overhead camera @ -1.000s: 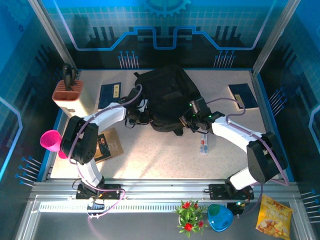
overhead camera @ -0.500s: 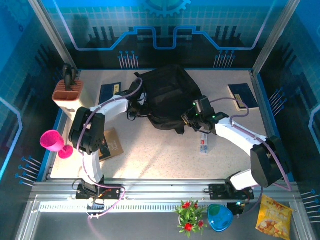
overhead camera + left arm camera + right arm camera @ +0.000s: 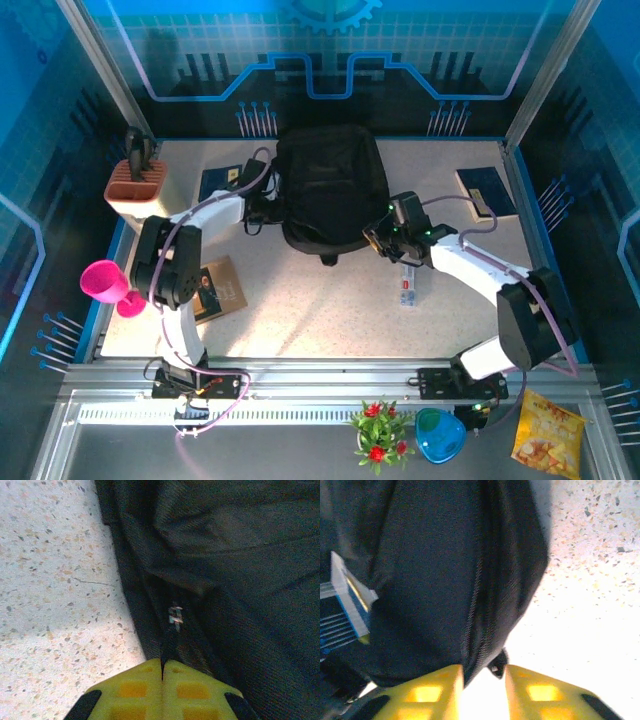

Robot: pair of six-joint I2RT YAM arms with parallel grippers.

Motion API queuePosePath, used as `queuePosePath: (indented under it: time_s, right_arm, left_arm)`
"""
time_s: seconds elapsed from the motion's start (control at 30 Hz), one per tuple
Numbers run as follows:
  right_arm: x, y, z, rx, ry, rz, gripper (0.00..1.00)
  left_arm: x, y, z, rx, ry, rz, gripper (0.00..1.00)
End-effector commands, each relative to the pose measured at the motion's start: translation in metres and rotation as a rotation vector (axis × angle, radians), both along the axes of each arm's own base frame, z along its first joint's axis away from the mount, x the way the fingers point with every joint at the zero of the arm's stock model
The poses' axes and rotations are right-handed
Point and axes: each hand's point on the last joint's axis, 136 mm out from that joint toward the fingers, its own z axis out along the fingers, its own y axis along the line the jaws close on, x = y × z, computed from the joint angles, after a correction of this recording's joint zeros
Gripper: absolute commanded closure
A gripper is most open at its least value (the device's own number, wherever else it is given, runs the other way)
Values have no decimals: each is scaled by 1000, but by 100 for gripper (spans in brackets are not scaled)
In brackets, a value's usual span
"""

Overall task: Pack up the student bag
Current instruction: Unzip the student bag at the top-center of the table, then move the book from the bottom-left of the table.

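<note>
Tabletop (image 3: 300,315) of pale speckled stone is seen inside a booth walled with blue-lit panels and framed by metal posts; a grey aluminium rail (image 3: 320,382) is run along the lower edge of the frame. The student bag (image 3: 330,190) is laid flat at upper centre of the table, between the two arms. The left gripper (image 3: 266,207) is set against the bag's left edge; in its wrist view the yellow fingers (image 3: 132,687) are pressed together with no gap, right at a dark seam of the bag, and whether any fabric is pinched cannot be told. The right gripper (image 3: 378,240) is placed at the bag's lower right corner; in its wrist view the jaws are parted a little, nothing is clamped, and the bag's edge is seen just beyond the gap. A cream and orange holder (image 3: 137,185) is stood at upper left, a blue book (image 3: 220,183) beside it, another blue book (image 3: 486,190) at upper right. A brown book (image 3: 217,290) and a pink cup (image 3: 103,280) are found at left. A small white packet (image 3: 406,290) is lying right of centre. A potted plant (image 3: 377,430), blue bowl (image 3: 438,435) and yellow snack bag (image 3: 547,430) are placed below the rail.
</note>
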Motion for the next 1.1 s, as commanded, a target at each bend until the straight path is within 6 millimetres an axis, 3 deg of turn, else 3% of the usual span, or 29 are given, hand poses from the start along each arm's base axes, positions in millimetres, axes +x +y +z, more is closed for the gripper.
queuePosePath:
  time_s: [0.0, 0.2, 0.27, 0.3, 0.33, 0.4, 0.6, 0.77, 0.83, 1.07]
  right_arm:
    - [1, 7, -3, -9, 12, 41, 63]
    - [1, 13, 8, -61, -11, 91, 38]
    - [-1, 10, 11, -107, -15, 90, 30]
    - [0, 7, 14, -130, -22, 88, 27]
    - [-1, 4, 16, -154, -30, 85, 24]
    - [0, 0, 20, -195, -56, 95, 21]
    - [6, 2, 38, -318, -149, 219, 12]
    - [10, 19, 47, -372, -228, 341, 0]
    - [12, 25, 48, -388, -248, 373, 0]
    - [18, 41, 49, -429, -269, 433, 0]
  left_arm:
    - [3, -8, 36, -37, -122, -52, 100]
    - [-9, -9, 28, -38, -64, -73, 100]
    - [-12, -5, 27, -13, -44, -51, 95]
    - [-13, 6, 26, 30, -33, 3, 87]
    - [-14, 23, 25, 96, -23, 79, 70]
    - [-21, 48, 29, 172, -7, 187, 47]
    - [-67, 72, 48, 158, 15, 346, 16]
    - [-116, 89, 27, 104, 92, 453, 7]
    - [-131, 95, 16, 96, 122, 486, 5]
    - [-152, 114, -18, 43, 211, 580, 1]
